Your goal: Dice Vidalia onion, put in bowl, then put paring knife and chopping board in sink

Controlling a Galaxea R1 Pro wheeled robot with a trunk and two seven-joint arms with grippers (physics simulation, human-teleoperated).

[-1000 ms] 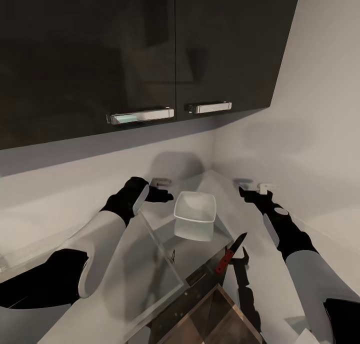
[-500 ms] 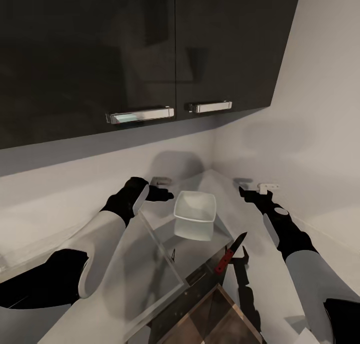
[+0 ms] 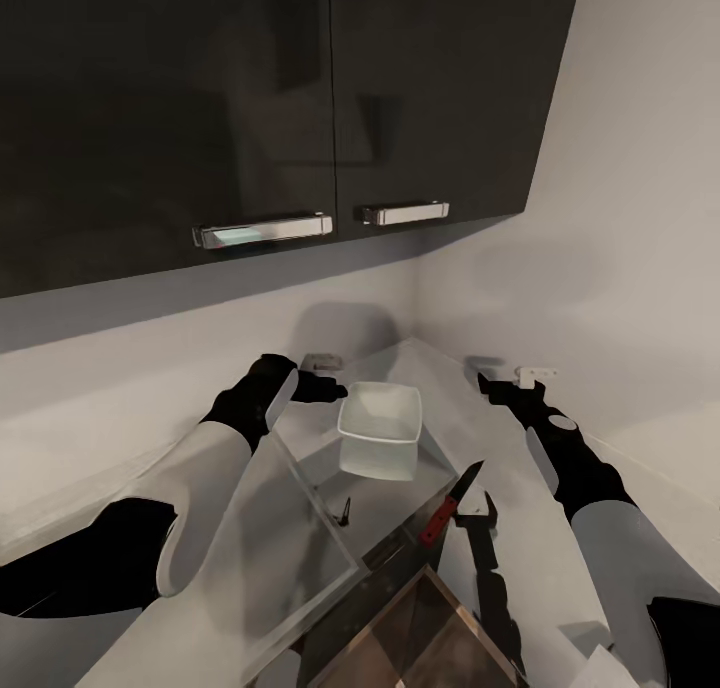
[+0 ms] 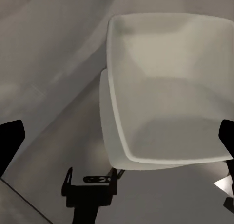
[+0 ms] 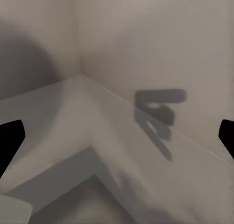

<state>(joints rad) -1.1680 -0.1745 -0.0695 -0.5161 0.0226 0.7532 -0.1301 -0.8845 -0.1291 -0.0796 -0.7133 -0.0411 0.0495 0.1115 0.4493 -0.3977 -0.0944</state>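
The robot stood in front of a corner of the grey countertop (image 3: 300, 548), under two dark wall cabinets (image 3: 260, 108) with chrome handles (image 3: 262, 231). Both arms were stretched forward over the worktop.

The left gripper (image 3: 322, 388) was near the back wall, just to the left of the bowl (image 3: 380, 430). In the left wrist view its two dark fingertips (image 4: 10, 142) appeared at the opposite edges of the picture, so the fingers were apart and held nothing. The white bowl (image 4: 168, 90) lay between them in that view, farther away, and it looked empty.

The right gripper (image 3: 497, 386) was to the right of the bowl, well apart from it and close to the right wall. In the right wrist view its fingertips (image 5: 9, 141) were also wide apart with nothing between them, and beyond them was the corner where the countertop (image 5: 73, 131) met the walls.

The bowl stood on the countertop, far from the robot. The paring knife (image 3: 448, 503), with its red handle and dark blade, lay nearer than the bowl and a little to the right, with the tip pointing away from the robot. The chopping board (image 3: 425, 638) showed at the near edge of the head view, brown and with one corner pointing toward the knife. I could not tell if the knife touched the board.
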